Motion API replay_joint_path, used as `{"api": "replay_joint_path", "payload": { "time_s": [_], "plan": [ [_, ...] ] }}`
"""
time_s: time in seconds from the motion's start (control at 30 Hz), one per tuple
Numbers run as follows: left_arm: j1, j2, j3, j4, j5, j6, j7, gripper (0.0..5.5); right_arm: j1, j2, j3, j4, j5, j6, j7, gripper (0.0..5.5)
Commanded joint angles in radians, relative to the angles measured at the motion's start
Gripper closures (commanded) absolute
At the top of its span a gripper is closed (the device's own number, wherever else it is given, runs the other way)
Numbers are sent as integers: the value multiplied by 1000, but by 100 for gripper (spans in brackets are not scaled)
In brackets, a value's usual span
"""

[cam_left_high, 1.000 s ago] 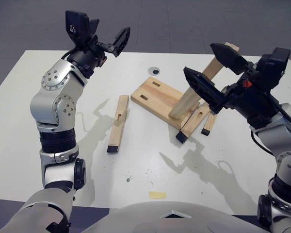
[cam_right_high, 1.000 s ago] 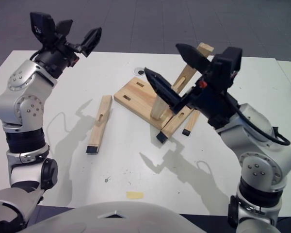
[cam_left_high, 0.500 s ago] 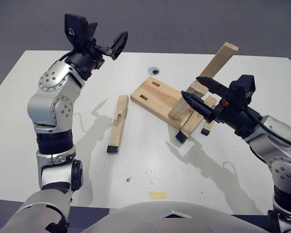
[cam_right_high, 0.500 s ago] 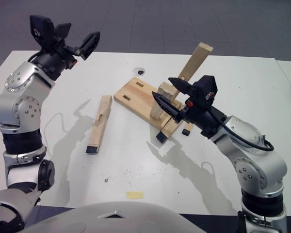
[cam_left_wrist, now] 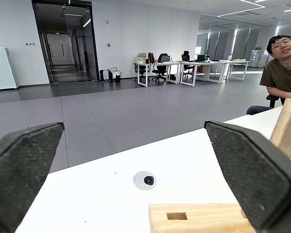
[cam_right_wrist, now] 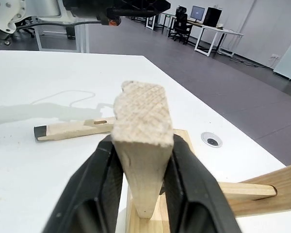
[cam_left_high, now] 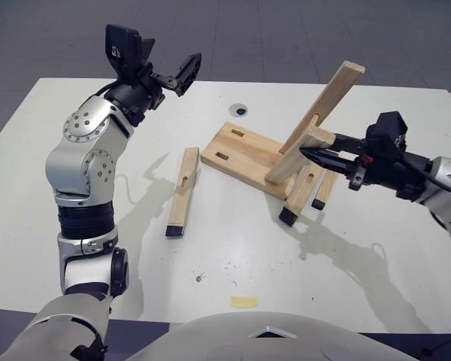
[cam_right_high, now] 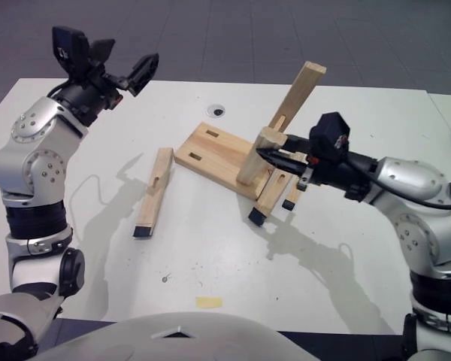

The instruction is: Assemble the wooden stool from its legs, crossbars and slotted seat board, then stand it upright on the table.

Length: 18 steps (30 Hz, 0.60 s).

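Observation:
The slotted seat board (cam_left_high: pixel 244 150) lies flat at the table's middle. A long leg (cam_left_high: pixel 323 113) leans up from its right edge, with a short crossbar (cam_left_high: pixel 313 137) jutting from it. My right gripper (cam_left_high: pixel 321 155) is shut on a second leg standing up from the board; in the right wrist view both fingers (cam_right_wrist: pixel 99 179) press its end (cam_right_wrist: pixel 140 141). Two more legs (cam_left_high: pixel 302 194) with black feet lie under the leaning one. A loose leg (cam_left_high: pixel 182 190) lies to the left of the board. My left gripper (cam_left_high: pixel 165 71) is held high over the table's far left, open, with nothing between its fingers (cam_left_wrist: pixel 252 170).
A round cable grommet (cam_left_high: pixel 241 110) sits in the white table beyond the board. A yellow scrap (cam_left_high: pixel 244 301) lies near the front edge. The table's far edge (cam_left_wrist: pixel 102 160) drops to an open office floor.
My right gripper came down from above, moved in around the nearer upright leg and shut on it. The leaning leg now stands steeper. The left arm has barely moved.

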Motion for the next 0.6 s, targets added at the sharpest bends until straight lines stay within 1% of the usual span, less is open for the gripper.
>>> {"api": "replay_joint_path", "payload": {
  "time_s": [0.03, 0.17, 0.23, 0.33, 0.47, 0.6],
  "plan": [
    [4, 18, 3, 22, 18, -11, -14, 10, -24, -125, 14, 127, -42, -18, 203, 446],
    [7, 14, 3, 31, 21, -18, -25, 10, -41, -242, 63, 203, -104, -75, 391, 447],
    [12, 14, 8, 41, 27, -24, -26, 10, -71, -277, 96, 223, -127, -100, 462, 447],
    [21, 14, 6, 58, 35, -33, -31, 10, -162, -273, 176, 232, -145, -119, 540, 447],
    [21, -4, -5, 67, 26, -27, -37, 10, -300, -204, 272, 260, -193, -165, 588, 447],
    [10, -16, -12, 69, 9, -9, -49, 10, -375, -175, 322, 274, -215, -191, 639, 447]
  ]
}}
